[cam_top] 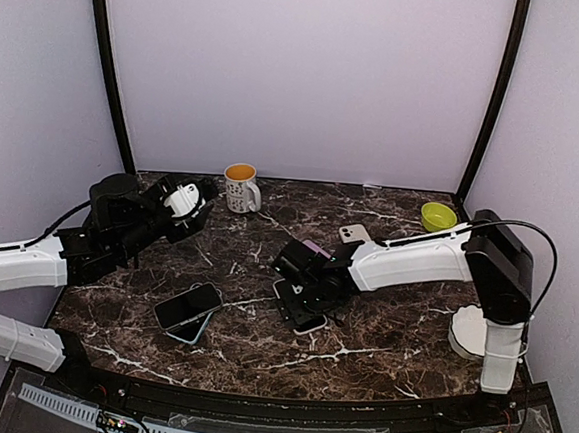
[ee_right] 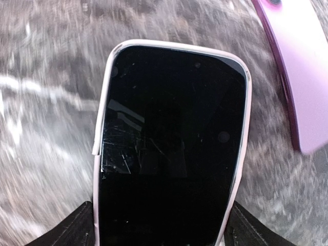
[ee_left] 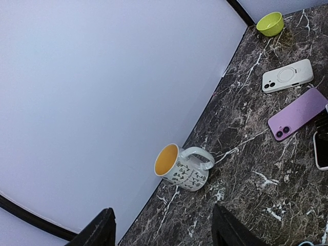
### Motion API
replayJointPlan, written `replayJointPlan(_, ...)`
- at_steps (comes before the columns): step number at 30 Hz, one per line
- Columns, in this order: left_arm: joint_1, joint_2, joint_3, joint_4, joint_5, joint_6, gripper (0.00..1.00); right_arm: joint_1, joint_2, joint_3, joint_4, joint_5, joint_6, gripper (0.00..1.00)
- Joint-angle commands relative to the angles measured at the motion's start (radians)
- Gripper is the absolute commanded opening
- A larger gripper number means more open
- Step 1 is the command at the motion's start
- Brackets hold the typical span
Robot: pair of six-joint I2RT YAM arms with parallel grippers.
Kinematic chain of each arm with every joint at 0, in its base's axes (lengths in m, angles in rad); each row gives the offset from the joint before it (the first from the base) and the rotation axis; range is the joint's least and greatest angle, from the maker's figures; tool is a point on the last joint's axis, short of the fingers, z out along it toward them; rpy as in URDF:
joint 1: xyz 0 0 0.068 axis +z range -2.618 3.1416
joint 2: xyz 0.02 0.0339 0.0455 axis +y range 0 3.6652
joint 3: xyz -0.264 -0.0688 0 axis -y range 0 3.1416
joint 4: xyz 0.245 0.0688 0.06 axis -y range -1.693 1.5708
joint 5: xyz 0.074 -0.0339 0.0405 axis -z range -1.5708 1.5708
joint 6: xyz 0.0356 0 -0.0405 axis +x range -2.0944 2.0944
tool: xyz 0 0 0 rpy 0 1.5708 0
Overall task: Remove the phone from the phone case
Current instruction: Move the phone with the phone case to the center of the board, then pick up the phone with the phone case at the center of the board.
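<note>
A phone with a black, scratched screen sits in a pale pink case. The case's left rim shows a small step halfway down. My right gripper is shut on the cased phone, one finger on each long side. In the top view the right gripper is at the table's middle with the phone low under it. The table around the phone is blurred in the right wrist view while the phone is sharp. My left gripper is open and empty, raised at the back left; it also shows in the left wrist view.
A purple phone lies just behind the held one. A white-cased phone, a green bowl and a yellow-lined mug stand further back. A black phone on a light blue case lies front left.
</note>
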Motion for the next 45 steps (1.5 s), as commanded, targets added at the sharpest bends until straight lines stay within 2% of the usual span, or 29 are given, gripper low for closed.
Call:
replayJointPlan(1,0.005,0.004,0.027,0.012,0.013,-0.009,0.66,0.009,-0.036,-0.12,0.012,-0.019,-0.091,0.91)
replayJointPlan(5,0.006,0.017,0.024,0.015,0.014,-0.005,0.66,0.009,-0.04,-0.153,0.048,-0.024,-0.069,0.99)
replayJointPlan(10,0.007,0.022,0.022,0.019,0.007,0.001,0.66,0.011,-0.056,-0.18,0.078,-0.03,0.001,0.99)
replayJointPlan(21,0.005,0.02,0.031,0.015,-0.002,-0.011,0.66,0.01,-0.015,-0.173,0.096,-0.1,0.289,0.99)
replayJointPlan(24,0.005,0.017,0.038,0.009,0.005,-0.024,0.66,0.01,-0.025,-0.208,0.101,-0.107,0.264,0.96)
replayJointPlan(27,0.006,0.018,0.055,-0.014,0.017,-0.047,0.66,0.012,-0.06,-0.239,0.091,-0.112,0.157,0.93)
replayJointPlan(33,0.007,0.027,0.079,-0.031,0.021,-0.056,0.65,0.009,-0.097,-0.231,-0.026,0.025,0.041,0.96)
replayJointPlan(40,0.003,0.031,0.121,-0.086,0.022,-0.069,0.65,0.009,-0.175,-0.33,0.071,-0.071,-0.053,0.94)
replayJointPlan(45,0.002,0.034,0.113,-0.11,0.034,-0.083,0.65,0.01,-0.181,-0.359,0.175,-0.112,-0.023,0.91)
